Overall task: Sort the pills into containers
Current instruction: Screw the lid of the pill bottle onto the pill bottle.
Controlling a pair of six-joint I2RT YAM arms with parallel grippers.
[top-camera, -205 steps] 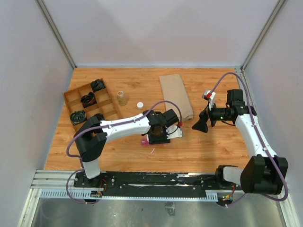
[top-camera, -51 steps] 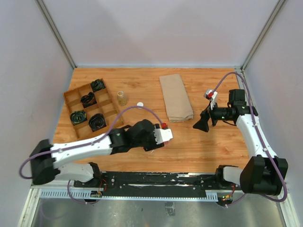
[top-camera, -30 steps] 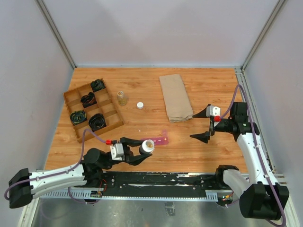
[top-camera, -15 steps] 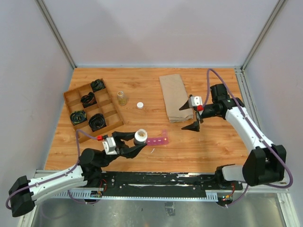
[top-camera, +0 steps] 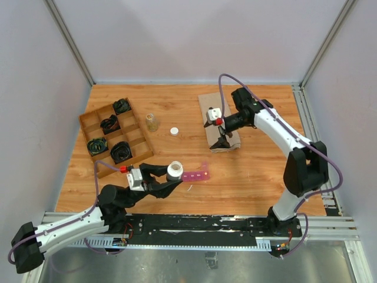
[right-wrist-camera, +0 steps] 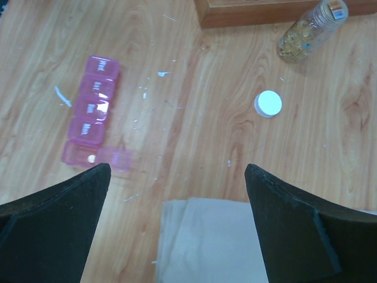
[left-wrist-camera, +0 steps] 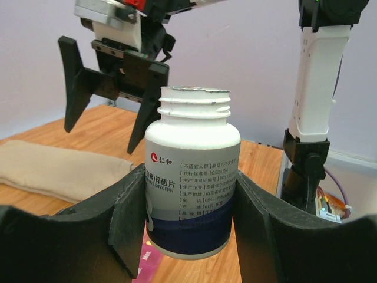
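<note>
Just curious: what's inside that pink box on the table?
The pink box has one end compartment open, holding what looks like one small pale pill. Its other four lids are shut, and nothing can be made out through them.

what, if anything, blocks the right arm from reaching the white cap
Nothing visible, so probably yes: the right gripper hovers open over the folded cloth; the white cap lies alone on bare wood.

Remote notes: I'm looking into a robotics lab test cell. Plain pale panels (top-camera: 194,41) are closing in a wooden tabletop (top-camera: 259,177) on three sides, with aluminium struts (top-camera: 69,41) running up the corners. The left arm (top-camera: 65,227) and right arm (top-camera: 280,130), white and cabled, are sitting bolted to a black slotted rail (top-camera: 194,223) along the near edge, with bare sheet metal (top-camera: 177,265) lying below it.
</note>
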